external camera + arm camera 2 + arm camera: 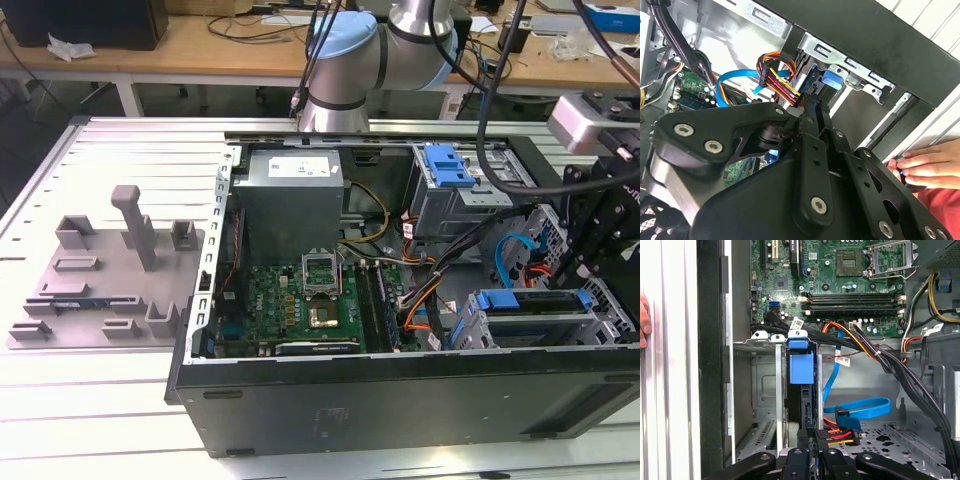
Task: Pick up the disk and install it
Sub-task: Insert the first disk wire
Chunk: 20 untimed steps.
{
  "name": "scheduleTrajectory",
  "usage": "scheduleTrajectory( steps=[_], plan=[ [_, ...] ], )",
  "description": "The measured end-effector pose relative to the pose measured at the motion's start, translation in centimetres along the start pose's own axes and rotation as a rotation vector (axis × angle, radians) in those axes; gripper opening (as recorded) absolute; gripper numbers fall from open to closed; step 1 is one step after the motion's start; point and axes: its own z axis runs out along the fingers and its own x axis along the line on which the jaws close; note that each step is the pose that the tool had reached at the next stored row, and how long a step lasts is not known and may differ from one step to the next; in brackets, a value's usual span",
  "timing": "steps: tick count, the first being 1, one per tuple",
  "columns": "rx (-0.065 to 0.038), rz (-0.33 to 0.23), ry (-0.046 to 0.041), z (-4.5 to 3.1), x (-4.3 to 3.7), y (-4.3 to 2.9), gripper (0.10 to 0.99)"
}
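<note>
Bench (pixel 100 400): we see a slatted silver metal bench carrying an open black tower computer case (pixel 400 400), which lies on its side across the middle and right of the exterior view.
Inside the case: we see a green motherboard (pixel 300 300) at the centre, a grey box-shaped power supply (pixel 290 190) above it, and a grey sheet-metal drive cage (pixel 540 325) at the lower right of the exterior view.
Disk (pixel 801 365): a flat silver-grey hard drive in a blue plastic carrier frame. In the first wrist view we find it standing edge-on in a slot of the drive cage, between the cage's grey walls.
Pincer (pixel 812 454): black, just in front of the disk's near end and in line with it. It is nearly closed, but we cannot tell whether it is gripping the disk.
Arm (pixel 345 60): a silver and light-blue robot arm at the top centre of the exterior view. Its far end reaches over the drive cage at the exterior view's right.
Cables: we see a bright blue flat cable (pixel 860 407) looping beside the disk, and a red, orange and yellow wire bundle (pixel 840 432) near the pincer.
Hand (pixel 925 167): in the second wrist view we see a person's hand at the case's outer edge, apart from the pincer.
Fixture plate (pixel 110 270): a grey plastic plate with upright pegs, on the bench at the exterior view's left, just beside the case.
</note>
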Motion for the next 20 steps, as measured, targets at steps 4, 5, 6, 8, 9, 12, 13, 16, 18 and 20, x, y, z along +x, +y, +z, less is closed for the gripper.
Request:
scheduleTrajectory(
  steps=[4,5,6,8,9,12,13,16,18,20],
  plan=[
    [0.0,-0.005,0.0001,0.06,0.0,0.0,0.169],
    [0.0,-0.006,0.0,0.09,0.0,0.0,0.169],
    [0.0,-0.007,0.0001,0.12,0.0,0.0,0.169],
    [0.0,-0.009,0.0001,0.2,-0.01,0.0,0.169],
    [0.0,-0.009,0.0001,0.22,-0.01,0.0,0.169],
    [0.0,-0.01,0.0001,0.32,-0.01,-0.01,0.169],
    [0.0,-0.011,0.0002,0.34,-0.01,-0.01,0.169],
    [0.0,-0.011,0.0002,0.4,-0.01,-0.01,0.169],
    [0.0,-0.012,0.0002,0.44,-0.01,-0.02,0.169],
    [0.0,-0.012,0.0002,0.49,-0.02,-0.04,0.169]
  ],
)
